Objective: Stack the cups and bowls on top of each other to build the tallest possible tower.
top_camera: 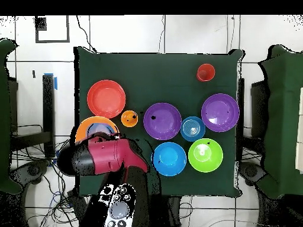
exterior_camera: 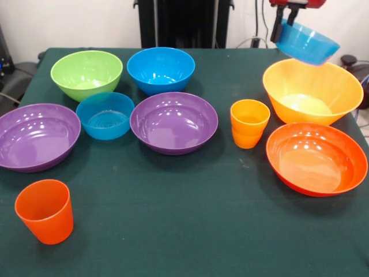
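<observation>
You have the gripper (exterior_camera: 286, 20) at about one o'clock in the front view, its jaws closed on the rim of a small translucent blue bowl (exterior_camera: 307, 44), which hangs tilted in the air just above the far rim of the large yellow-orange bowl (exterior_camera: 311, 92). Nothing is stacked yet. At four o'clock sits the red-orange bowl (exterior_camera: 316, 158), with the yellow-orange cup (exterior_camera: 249, 123) beside it. At centre and nine o'clock you see two purple bowls (exterior_camera: 174, 122), the other small blue bowl (exterior_camera: 105, 115) between them. The green bowl (exterior_camera: 86, 74) and medium blue bowl (exterior_camera: 161, 70) stand behind; the red-orange cup (exterior_camera: 45, 210) is at seven o'clock.
</observation>
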`<state>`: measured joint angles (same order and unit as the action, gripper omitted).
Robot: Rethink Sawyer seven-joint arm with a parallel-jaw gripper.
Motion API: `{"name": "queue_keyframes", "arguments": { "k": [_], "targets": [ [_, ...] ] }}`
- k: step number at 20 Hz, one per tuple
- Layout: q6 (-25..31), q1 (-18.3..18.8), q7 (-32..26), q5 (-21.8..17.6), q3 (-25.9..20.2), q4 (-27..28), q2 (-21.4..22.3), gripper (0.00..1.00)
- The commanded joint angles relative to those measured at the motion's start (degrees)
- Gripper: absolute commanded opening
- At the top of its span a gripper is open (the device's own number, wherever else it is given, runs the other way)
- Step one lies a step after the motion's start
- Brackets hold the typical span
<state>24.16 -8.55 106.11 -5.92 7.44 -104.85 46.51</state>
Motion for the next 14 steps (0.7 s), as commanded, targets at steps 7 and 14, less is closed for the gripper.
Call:
{"name": "queue_keyframes", "arguments": {
  "k": [7, 14],
  "targets": [
    [1.6, -0.05, 9.05, 0.76, -1.48, 2.44, -6.15, 0.0],
    [-2.01, 0.0, 9.04, -0.03, -1.29, 0.81, -7.55, 0.0]
  ]
}}
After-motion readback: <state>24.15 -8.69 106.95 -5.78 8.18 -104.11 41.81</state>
